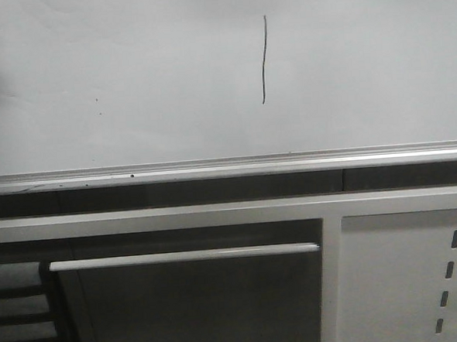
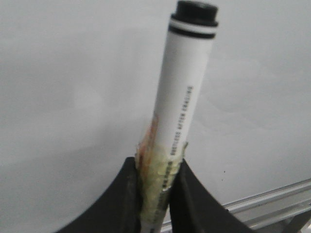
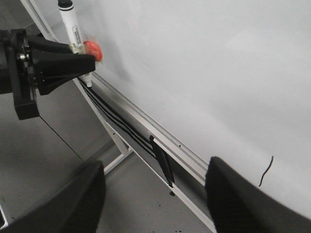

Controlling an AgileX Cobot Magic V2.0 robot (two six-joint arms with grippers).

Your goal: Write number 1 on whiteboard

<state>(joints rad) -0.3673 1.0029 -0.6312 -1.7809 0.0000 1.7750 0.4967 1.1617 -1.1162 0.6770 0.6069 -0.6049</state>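
The whiteboard (image 1: 129, 76) fills the upper front view, with its silvery bottom rail (image 1: 228, 168) below. The number 1 (image 1: 264, 60) is a thin dark stroke right of the board's middle; it also shows in the right wrist view as a short dark stroke (image 3: 266, 171). My left gripper (image 2: 155, 167) is shut on a white marker (image 2: 182, 92) with a black end (image 2: 197, 12), in front of the board. The right wrist view shows that left gripper (image 3: 86, 65) and marker (image 3: 71, 26) far along the rail from the stroke. My right gripper (image 3: 153, 194) is open and holds nothing.
Below the rail sit a dark panel with a pale bar handle (image 1: 183, 257) and a grey perforated panel (image 1: 422, 283). A red-orange blob (image 3: 93, 49) sits by the left gripper's tip. Black strips (image 3: 121, 124) run under the rail above the grey floor (image 3: 146, 204).
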